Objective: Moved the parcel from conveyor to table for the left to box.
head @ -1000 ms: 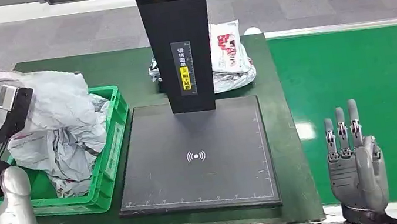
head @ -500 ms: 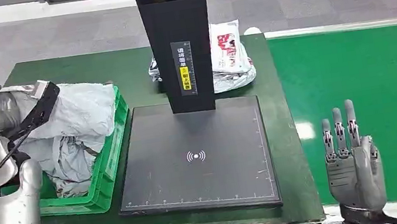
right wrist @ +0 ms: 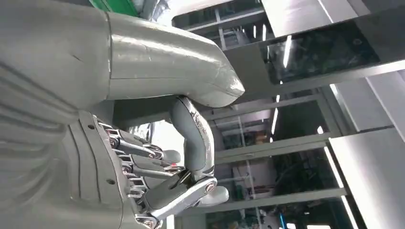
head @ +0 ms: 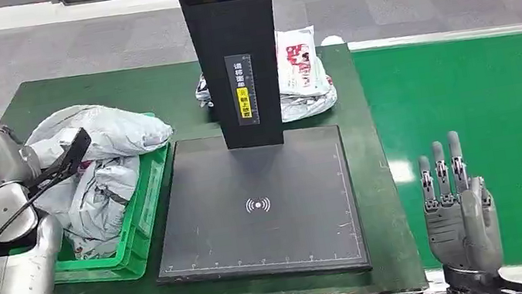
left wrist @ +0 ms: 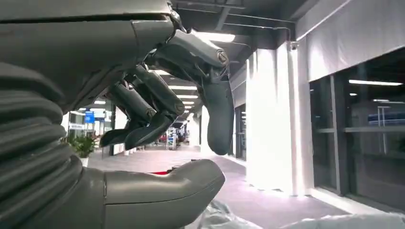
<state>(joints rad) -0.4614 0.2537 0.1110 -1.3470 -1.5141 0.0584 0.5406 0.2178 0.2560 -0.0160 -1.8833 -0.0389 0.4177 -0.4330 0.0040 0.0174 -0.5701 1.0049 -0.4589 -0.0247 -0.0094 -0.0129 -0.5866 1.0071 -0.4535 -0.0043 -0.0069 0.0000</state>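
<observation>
Head view shows the grey parcel (head: 104, 135) lying atop the green box (head: 143, 203), the left hand (left wrist: 162, 109) empty with fingers apart; retract it upward, avoiding snagging the bag.

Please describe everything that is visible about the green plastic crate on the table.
The green plastic crate is a shallow rectangular bin with ribbed walls and a small label on its long side. It stands upright on the dark green table, near the table's left front corner, right beside the flat black scanner plate. It is heaped with crumpled grey plastic mail bags, which rise above its rim and spill over the far edge. The robot's silver left arm hides its near left part.
</observation>
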